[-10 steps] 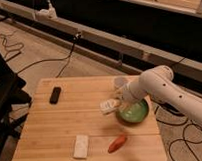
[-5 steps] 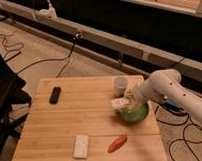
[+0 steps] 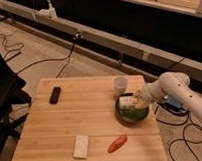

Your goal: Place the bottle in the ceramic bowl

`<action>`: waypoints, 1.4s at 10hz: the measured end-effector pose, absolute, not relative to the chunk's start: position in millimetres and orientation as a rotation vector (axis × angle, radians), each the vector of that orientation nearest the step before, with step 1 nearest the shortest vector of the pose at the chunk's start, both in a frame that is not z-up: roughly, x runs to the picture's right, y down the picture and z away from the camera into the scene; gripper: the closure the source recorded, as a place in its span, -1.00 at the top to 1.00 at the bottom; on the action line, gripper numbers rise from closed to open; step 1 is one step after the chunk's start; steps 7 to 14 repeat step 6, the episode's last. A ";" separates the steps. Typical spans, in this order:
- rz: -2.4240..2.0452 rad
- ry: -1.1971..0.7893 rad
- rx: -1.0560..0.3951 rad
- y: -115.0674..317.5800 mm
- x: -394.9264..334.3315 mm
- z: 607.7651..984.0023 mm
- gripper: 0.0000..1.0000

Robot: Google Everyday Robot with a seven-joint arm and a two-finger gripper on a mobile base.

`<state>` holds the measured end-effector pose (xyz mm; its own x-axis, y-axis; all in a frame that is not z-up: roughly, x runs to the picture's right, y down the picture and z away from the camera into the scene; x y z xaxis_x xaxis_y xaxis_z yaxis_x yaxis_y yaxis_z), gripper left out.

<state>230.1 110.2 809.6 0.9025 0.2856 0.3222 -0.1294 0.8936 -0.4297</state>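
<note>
A: Where is the bottle?

B: It lies on its side inside the ceramic bowl, in the upper half of it, cap end toward the right.

A: And the gripper?

B: It hangs over the bowl's right rim, right at the bottle's cap end. The white arm reaches in from the right, past the tabletop's right edge. Whether it grips the bottle or has let go, I cannot tell.

A: How close is the bowl to an edge?

B: Near. It sits toward the right edge of the tabletop, with only a narrow strip of wood beyond its rim there.

A: What crowds it?

B: A small whitish cup stands upright just behind the bowl, close to its far rim, near the back edge. An orange carrot lies in front of the bowl, apart from it, toward the front edge.

A: And the rest?

B: A flat white pad lies left of the carrot, near the front edge. A black remote lies well apart at the back left. The broad middle of the wood between remote, pad and bowl is open.

A: Beyond the tabletop?

B: Cables trail on the floor to the right, below the arm. A dark chair stands against the left side.
</note>
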 end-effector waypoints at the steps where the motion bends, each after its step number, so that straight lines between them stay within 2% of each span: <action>1: 0.228 -0.396 -0.416 112.8 229.7 810.4 0.58; 14: 0.191 -0.422 -0.404 109.7 220.8 803.9 0.58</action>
